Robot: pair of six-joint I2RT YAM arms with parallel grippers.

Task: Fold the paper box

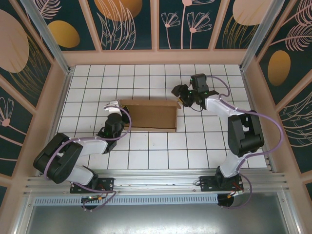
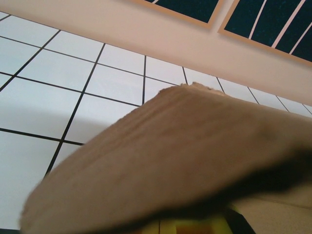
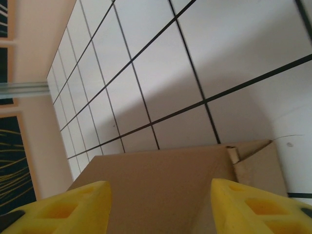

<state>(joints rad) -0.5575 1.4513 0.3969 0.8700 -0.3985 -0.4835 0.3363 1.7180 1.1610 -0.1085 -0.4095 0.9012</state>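
Note:
The paper box (image 1: pixel 151 116) is a brown cardboard piece lying in the middle of the tiled floor, with a wall raised along its far edge. My left gripper (image 1: pixel 116 110) is shut at the box's left end. In the left wrist view a brown flap (image 2: pixel 185 151) lies across the yellow fingers (image 2: pixel 195 227) and hides most of them, so I cannot tell whether they pinch it. My right gripper (image 1: pixel 181 97) hangs open at the box's far right corner. Its two yellow fingers (image 3: pixel 63 209) stand wide apart, with a cardboard panel (image 3: pixel 156 180) beyond them and nothing between them.
White tiles with black lines (image 1: pixel 146 78) surround the box. A pale wooden rim (image 1: pixel 156 57) runs along the back, with patterned wall panels above. Metal posts (image 1: pixel 48 39) stand at the back corners. The arm bases sit on the rail (image 1: pixel 156 183) at the near edge.

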